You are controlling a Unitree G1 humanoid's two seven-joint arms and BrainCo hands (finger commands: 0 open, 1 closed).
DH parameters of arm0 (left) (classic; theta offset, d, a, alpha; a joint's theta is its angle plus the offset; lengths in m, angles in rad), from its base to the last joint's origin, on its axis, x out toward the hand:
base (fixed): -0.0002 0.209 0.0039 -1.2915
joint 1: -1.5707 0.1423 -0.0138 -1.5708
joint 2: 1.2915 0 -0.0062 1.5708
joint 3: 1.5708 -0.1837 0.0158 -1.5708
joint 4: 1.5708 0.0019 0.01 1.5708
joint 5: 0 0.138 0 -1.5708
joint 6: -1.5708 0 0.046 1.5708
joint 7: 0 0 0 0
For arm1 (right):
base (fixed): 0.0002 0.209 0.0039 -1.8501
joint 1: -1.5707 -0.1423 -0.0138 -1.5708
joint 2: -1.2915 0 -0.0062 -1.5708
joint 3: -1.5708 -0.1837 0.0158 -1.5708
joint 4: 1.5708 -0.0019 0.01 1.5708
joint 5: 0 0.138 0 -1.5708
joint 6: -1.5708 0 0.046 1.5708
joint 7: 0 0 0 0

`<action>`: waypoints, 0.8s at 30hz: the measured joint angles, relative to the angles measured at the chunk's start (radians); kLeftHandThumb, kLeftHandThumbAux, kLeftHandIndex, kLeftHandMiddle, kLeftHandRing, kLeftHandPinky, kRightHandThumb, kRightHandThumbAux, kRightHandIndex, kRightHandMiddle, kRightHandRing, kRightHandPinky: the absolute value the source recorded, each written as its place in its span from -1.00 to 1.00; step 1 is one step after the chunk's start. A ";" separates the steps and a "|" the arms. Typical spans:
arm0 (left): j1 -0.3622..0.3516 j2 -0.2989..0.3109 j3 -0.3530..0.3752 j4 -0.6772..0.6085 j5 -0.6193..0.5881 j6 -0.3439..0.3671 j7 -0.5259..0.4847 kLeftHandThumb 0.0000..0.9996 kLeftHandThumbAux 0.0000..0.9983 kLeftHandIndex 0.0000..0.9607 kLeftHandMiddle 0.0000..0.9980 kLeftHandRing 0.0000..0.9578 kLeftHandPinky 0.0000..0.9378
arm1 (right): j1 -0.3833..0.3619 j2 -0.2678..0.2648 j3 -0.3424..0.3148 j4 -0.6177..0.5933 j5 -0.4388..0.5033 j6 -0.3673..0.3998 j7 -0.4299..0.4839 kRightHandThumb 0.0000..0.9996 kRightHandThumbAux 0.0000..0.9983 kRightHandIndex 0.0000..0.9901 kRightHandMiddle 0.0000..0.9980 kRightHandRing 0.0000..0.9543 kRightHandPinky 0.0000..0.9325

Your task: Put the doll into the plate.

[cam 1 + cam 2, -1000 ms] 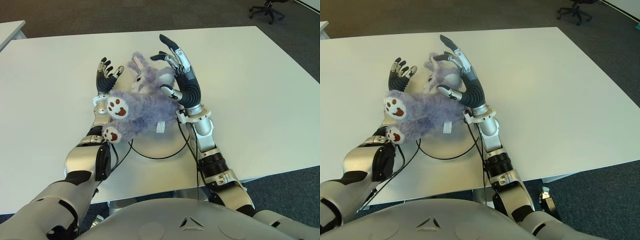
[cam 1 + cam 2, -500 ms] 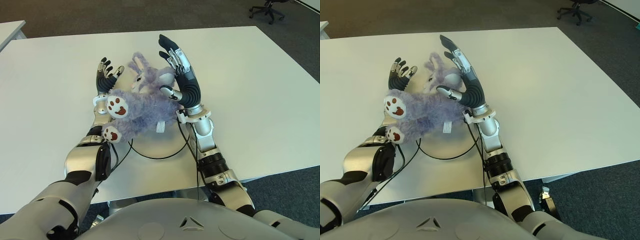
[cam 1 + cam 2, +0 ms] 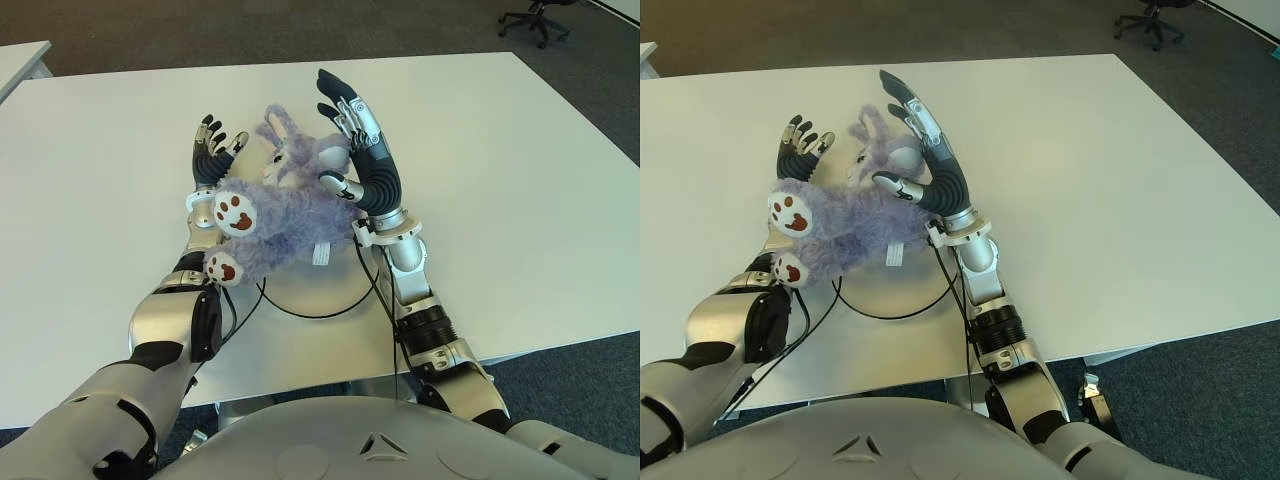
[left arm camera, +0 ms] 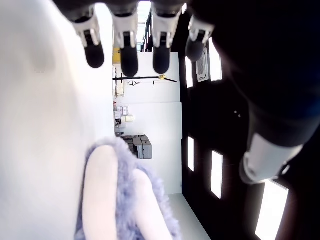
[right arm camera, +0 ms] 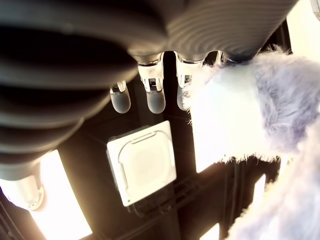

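Observation:
The doll (image 3: 285, 205) is a fluffy purple bunny with white, brown-padded feet. It lies on its side on the white table. My left hand (image 3: 212, 150) stands at the doll's left side, fingers straight and spread; its wrist view shows a doll ear (image 4: 105, 200) below the extended fingers (image 4: 129, 55). My right hand (image 3: 350, 125) stands at the doll's right side by its head, fingers straight, thumb against the fur. Purple fur (image 5: 250, 115) fills the side of the right wrist view. Neither hand grips the doll.
The white table (image 3: 520, 160) stretches wide on both sides. A black cable (image 3: 310, 312) loops over the table's near side between my forearms. An office chair (image 3: 535, 20) stands on the dark floor beyond the far right corner.
The right hand's fingers, slightly bent beside the doll's head a second ago, have straightened a little. The doll and the left hand have not moved.

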 measured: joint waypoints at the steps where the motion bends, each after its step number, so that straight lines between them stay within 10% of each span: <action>1: 0.000 0.000 0.000 0.000 0.000 0.000 0.000 -0.75 0.36 -0.98 -0.75 -0.74 -0.78 | 0.000 0.000 0.000 0.000 0.000 0.000 -0.001 -0.56 0.03 -0.89 -0.90 -0.92 -0.86; 24: 0.000 0.000 -0.001 0.000 0.000 0.000 0.000 -0.75 0.35 -0.97 -0.75 -0.74 -0.79 | 0.050 0.010 -0.002 -0.125 0.013 0.169 -0.018 -0.75 -0.05 -0.88 -0.92 -0.96 -0.95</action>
